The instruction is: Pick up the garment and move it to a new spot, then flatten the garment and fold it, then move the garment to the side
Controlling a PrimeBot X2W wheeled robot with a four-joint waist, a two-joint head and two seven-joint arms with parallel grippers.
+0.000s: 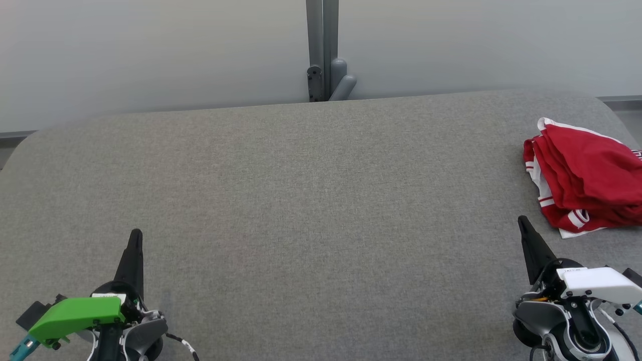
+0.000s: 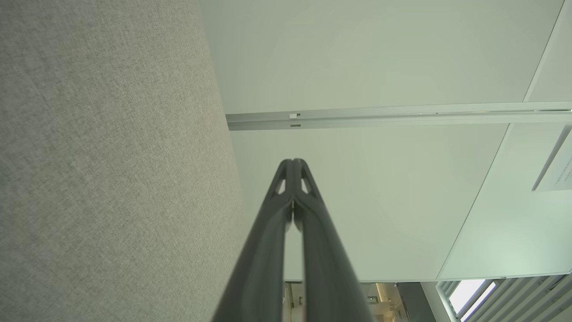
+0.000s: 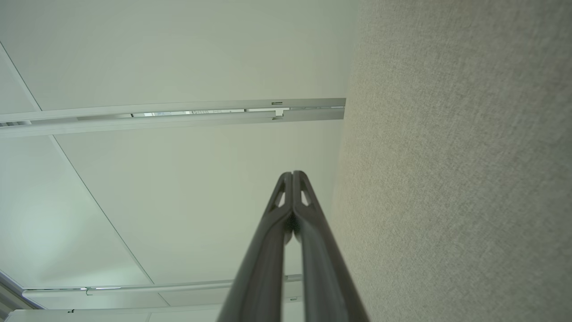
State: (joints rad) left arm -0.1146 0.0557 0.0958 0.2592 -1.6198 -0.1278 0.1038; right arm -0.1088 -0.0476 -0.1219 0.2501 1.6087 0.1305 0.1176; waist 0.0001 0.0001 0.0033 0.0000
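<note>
- A grey fabric-covered table (image 1: pixel 301 200) is seen from above, with a pale wall behind it and a grey post (image 1: pixel 322 50) rising at the middle of the far edge.
- The garment (image 1: pixel 587 175), red with white trim, is laid in a loosely folded bundle at the table's right edge and is partly cut off by the picture's border.
- The left gripper (image 1: pixel 135 235) is held low at the near left, well apart from the garment; its two dark fingers are pressed together tip to tip.
- The right gripper (image 1: pixel 522 220) is held at the near right, near the garment but not touching it; its fingers are likewise closed against each other.
</note>
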